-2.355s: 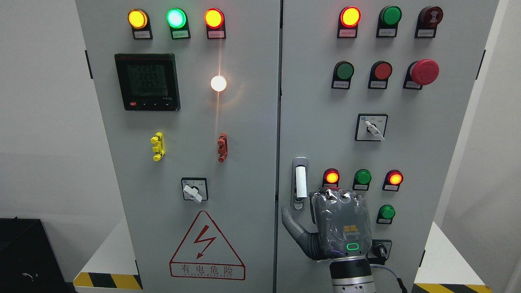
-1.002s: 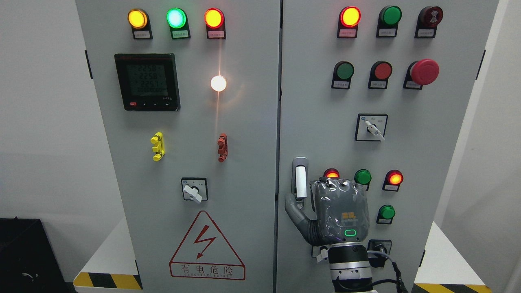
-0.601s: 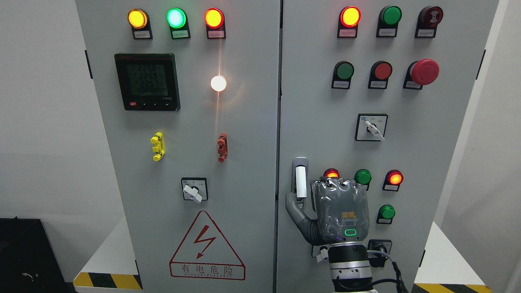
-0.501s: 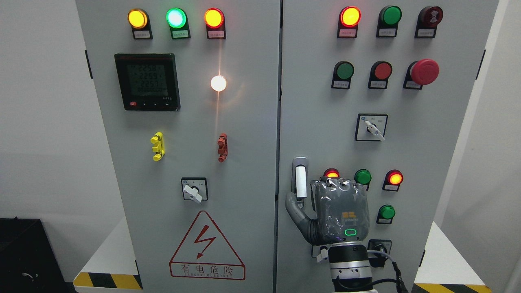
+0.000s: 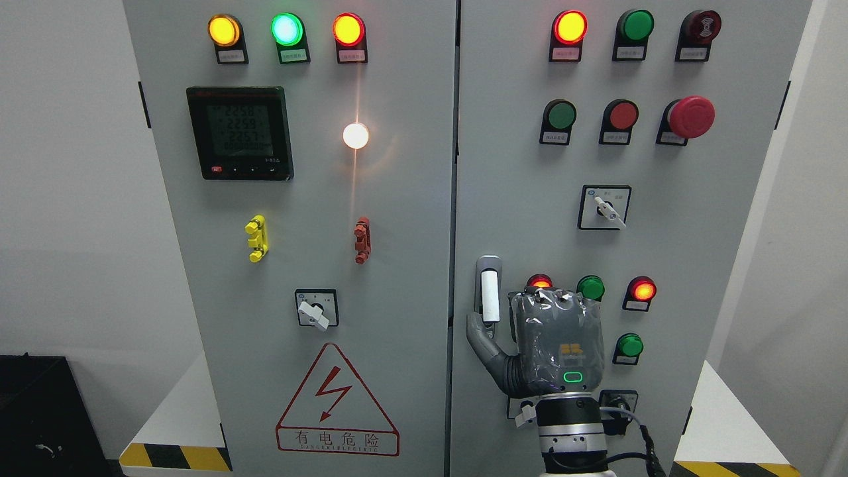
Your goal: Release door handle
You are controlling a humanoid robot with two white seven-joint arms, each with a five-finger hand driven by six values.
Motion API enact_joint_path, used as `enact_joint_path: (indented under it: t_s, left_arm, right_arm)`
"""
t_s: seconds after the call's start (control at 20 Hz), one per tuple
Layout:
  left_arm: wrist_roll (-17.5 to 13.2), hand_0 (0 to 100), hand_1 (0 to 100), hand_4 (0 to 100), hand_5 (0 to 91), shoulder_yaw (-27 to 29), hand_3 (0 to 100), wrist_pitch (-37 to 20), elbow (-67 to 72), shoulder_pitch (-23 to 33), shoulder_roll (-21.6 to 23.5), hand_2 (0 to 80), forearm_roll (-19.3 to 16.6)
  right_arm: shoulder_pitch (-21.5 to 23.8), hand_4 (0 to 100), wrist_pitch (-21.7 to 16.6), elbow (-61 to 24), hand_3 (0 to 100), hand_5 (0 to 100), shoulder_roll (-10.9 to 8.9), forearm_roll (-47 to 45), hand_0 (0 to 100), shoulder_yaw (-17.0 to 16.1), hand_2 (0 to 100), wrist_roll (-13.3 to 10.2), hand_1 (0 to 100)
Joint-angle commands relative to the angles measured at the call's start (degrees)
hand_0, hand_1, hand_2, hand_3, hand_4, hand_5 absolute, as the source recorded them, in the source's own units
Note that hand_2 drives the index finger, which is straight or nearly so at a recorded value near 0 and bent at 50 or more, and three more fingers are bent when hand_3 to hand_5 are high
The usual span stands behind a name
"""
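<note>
The right robot hand [image 5: 553,344] rises from the bottom edge against the right cabinet door [image 5: 662,252], back toward the camera. Its thumb [image 5: 480,334] sits just under the white door handle [image 5: 489,297] — whether the fingers, folded out of sight, grip anything cannot be told. The handle stands upright near the door's left edge.

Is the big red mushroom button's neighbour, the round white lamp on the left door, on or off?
On. The white lamp glows brightly and throws a vertical glare streak.

Industrial electrical room: grey control cabinet [image 5: 397,199]; indicator lamps [image 5: 287,29]; emergency stop [image 5: 691,116]; high-voltage warning sign [image 5: 336,404]
</note>
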Motion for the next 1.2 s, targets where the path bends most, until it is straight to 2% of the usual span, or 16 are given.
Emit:
enact_joint_path:
  t_s: [0.0, 1.15]
  left_arm:
    - [0.0, 12, 56, 0, 0.0, 0.0, 0, 0.0, 0.0, 1.0, 0.0, 0.0, 0.0]
    - [0.0, 12, 56, 0, 0.0, 0.0, 0, 0.0, 0.0, 1.0, 0.0, 0.0, 0.1]
  right_arm:
    - [0.3, 100, 0.2, -0.2, 100, 100, 0.00, 0.0, 40, 0.0, 100, -0.2, 33]
    - [0.8, 100, 1.6, -1.0, 100, 100, 0.35, 0.0, 48, 0.0, 100, -0.3, 36]
